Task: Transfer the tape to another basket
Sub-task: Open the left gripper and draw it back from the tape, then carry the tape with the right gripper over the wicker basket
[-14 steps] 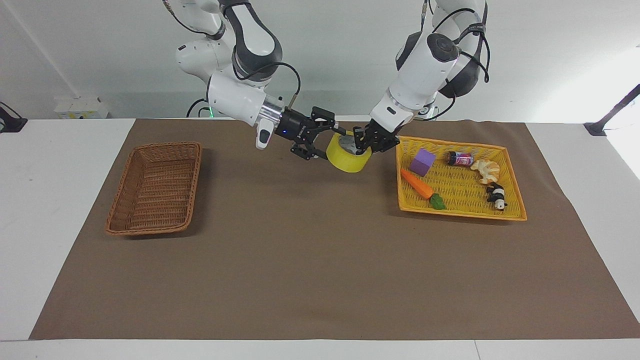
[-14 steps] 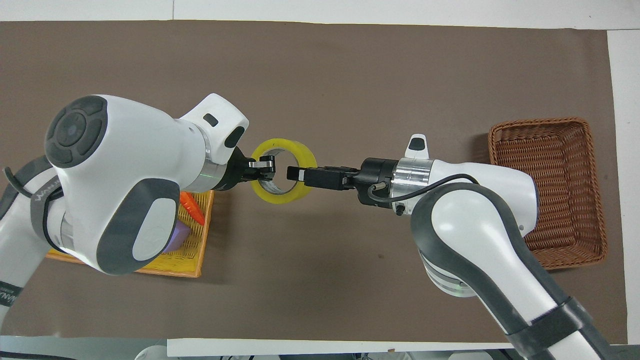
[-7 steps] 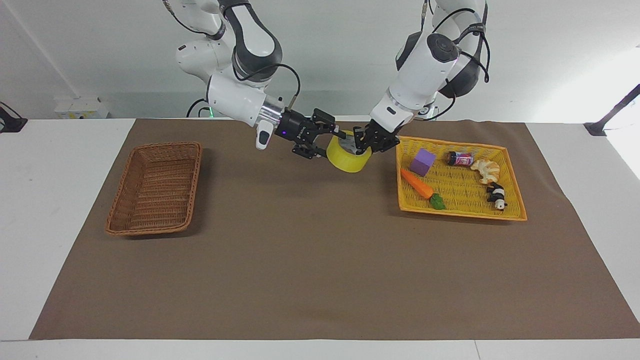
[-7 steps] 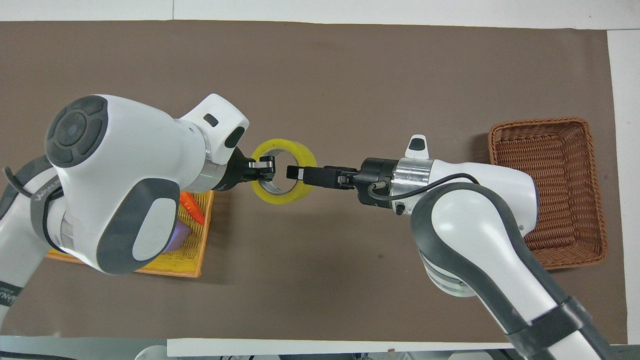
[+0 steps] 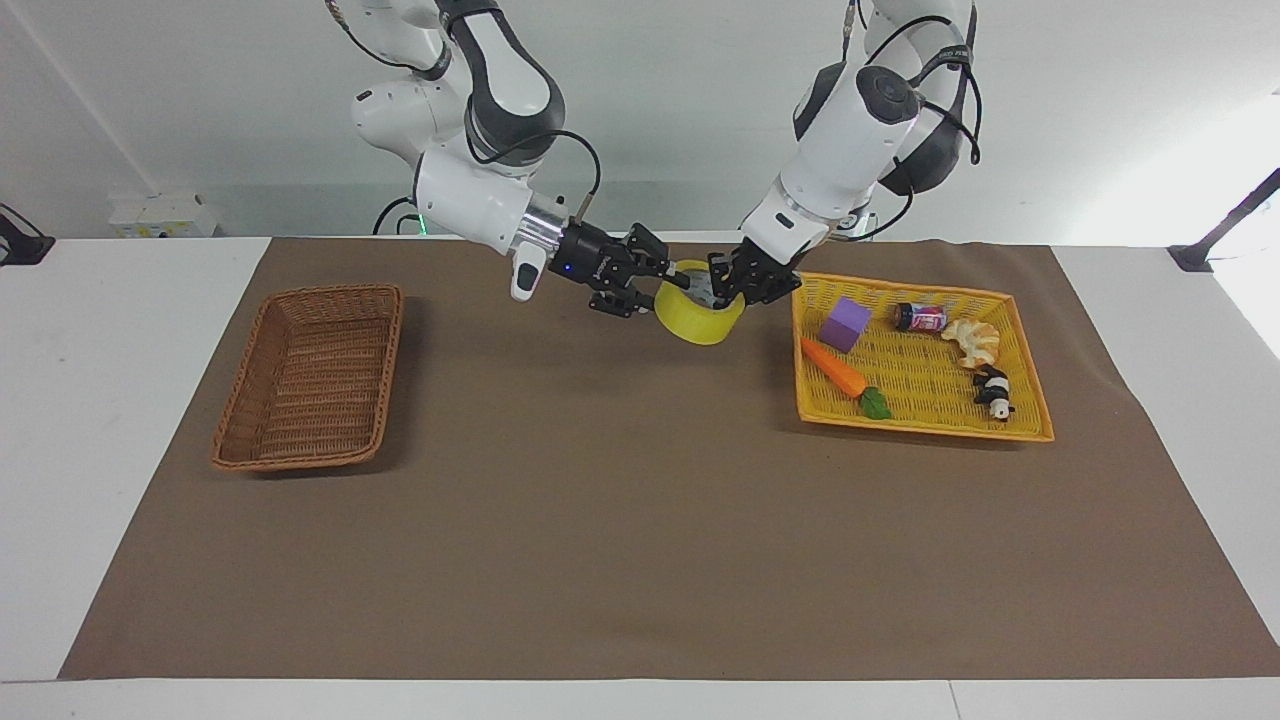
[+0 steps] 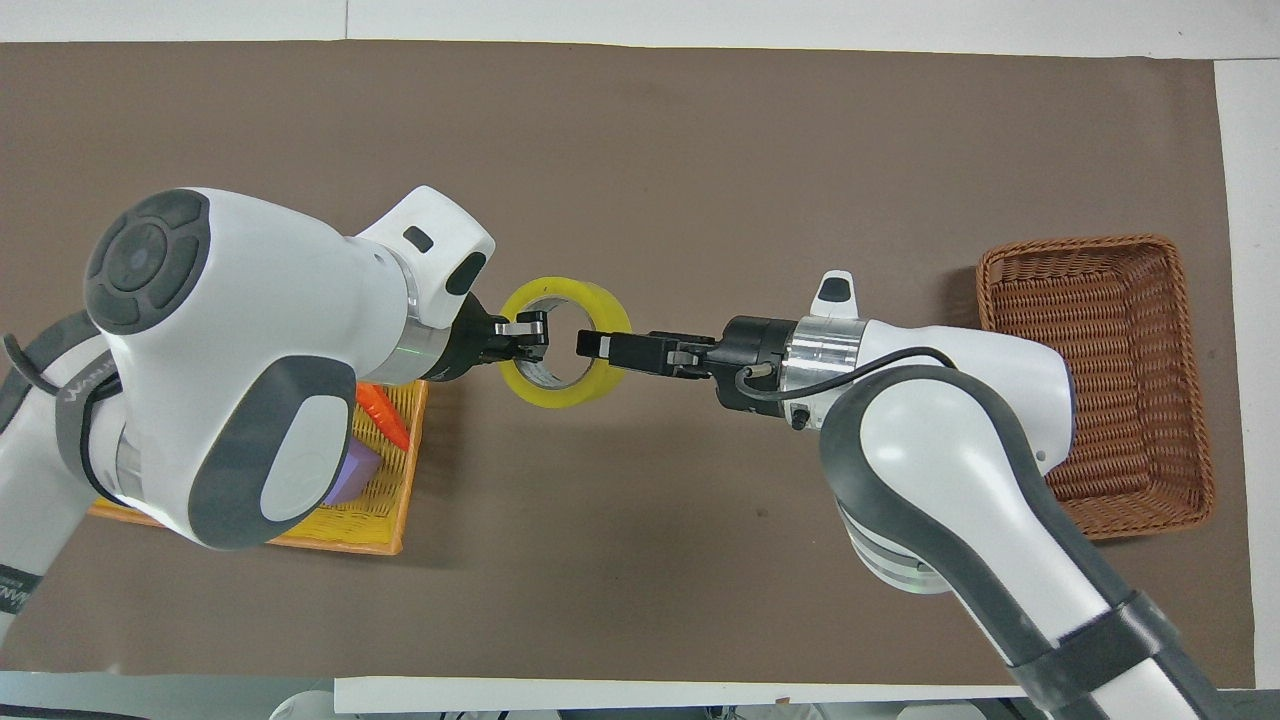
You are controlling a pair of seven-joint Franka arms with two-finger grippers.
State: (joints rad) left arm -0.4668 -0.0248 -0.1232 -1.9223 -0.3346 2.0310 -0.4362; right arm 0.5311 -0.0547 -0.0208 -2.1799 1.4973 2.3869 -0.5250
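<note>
The tape point(image 5: 699, 315) is held in the air above the bench point(image 5: 620, 520), between the yellow tray point(image 5: 1000, 425) and the wicker basket point(image 5: 305, 375), closer to the tray. The left gripper point(image 5: 733, 282) has its jaws closed on the ring wall at the tray end. The right gripper point(image 5: 662, 275) has its jaws around the wall at the basket end; contact cannot be determined.

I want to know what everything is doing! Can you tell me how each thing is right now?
tape, held up in the air over the mat.
left gripper, shut on the tape's rim.
right gripper, around the tape's rim; contact cannot be determined.
brown wicker basket, empty.
yellow tray basket, holding toys.
small can, lying on its side.
</note>
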